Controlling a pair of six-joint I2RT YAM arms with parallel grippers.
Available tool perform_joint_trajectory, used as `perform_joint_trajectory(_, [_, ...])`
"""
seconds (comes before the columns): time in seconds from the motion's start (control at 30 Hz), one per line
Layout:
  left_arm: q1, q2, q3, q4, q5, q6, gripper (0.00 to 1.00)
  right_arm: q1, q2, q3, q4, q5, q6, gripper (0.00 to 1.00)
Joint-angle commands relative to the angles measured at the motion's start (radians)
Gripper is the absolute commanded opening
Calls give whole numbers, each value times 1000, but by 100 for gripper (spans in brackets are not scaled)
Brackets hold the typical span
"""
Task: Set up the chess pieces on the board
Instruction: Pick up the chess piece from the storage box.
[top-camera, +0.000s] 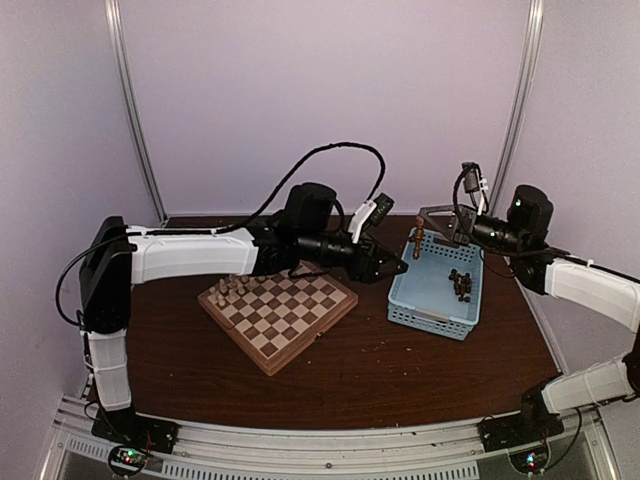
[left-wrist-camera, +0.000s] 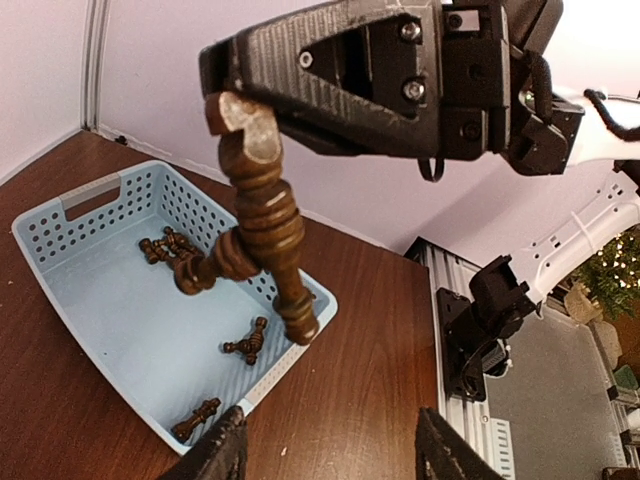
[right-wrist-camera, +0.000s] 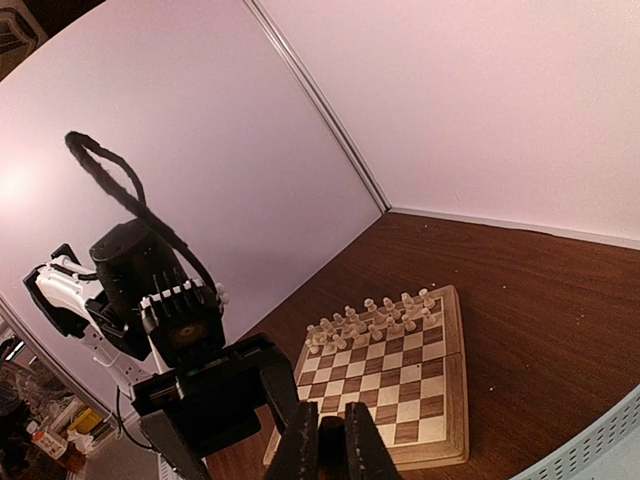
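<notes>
The board (top-camera: 290, 332) lies left of centre on the table, with cream chess pieces (top-camera: 232, 288) in rows along its far-left side, also clear in the right wrist view (right-wrist-camera: 375, 320). My right gripper (top-camera: 424, 234) is shut on a cluster of dark brown chess pieces (top-camera: 418, 243) and holds it upright over the basket's left corner. In the left wrist view this cluster (left-wrist-camera: 262, 210) hangs below the right gripper's jaws. My left gripper (top-camera: 396, 266) faces it from the left; its fingertips (left-wrist-camera: 228, 446) stand apart with nothing between them.
A light blue plastic basket (top-camera: 428, 318) sits right of the board with several dark pieces (top-camera: 460, 283) lying in it, some loose on its floor (left-wrist-camera: 247, 345). The aluminium rail and the right arm's base (left-wrist-camera: 490, 320) are at the table's near edge.
</notes>
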Motion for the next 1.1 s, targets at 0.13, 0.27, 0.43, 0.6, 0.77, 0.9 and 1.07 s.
perform_joint_trajectory(0.13, [-6, 56, 17, 155, -7, -91, 53, 14, -6, -32, 129, 16, 51, 0])
perform_joint_trajectory(0.27, [-6, 56, 31, 111, -50, -62, 52, 17, -9, -37, 162, 4, 79, 0])
perform_joint_trajectory(0.43, [-3, -2, -19, 59, -83, 62, 53, 17, -42, -1, 19, -37, -1, 0])
perform_joint_trajectory(0.6, [-4, -103, -187, 130, -126, 293, 58, 18, -76, 48, -141, -94, -36, 0])
perform_joint_trajectory(0.77, [-4, -167, -339, 342, -128, 520, 63, 32, -98, 78, -208, -140, 7, 0])
perform_joint_trajectory(0.9, [-4, -164, -358, 399, -94, 628, 63, 50, -91, 132, -333, -174, 9, 0])
perform_joint_trajectory(1.07, [-4, -143, -362, 493, -29, 664, 59, 72, -111, 137, -354, -183, 29, 0])
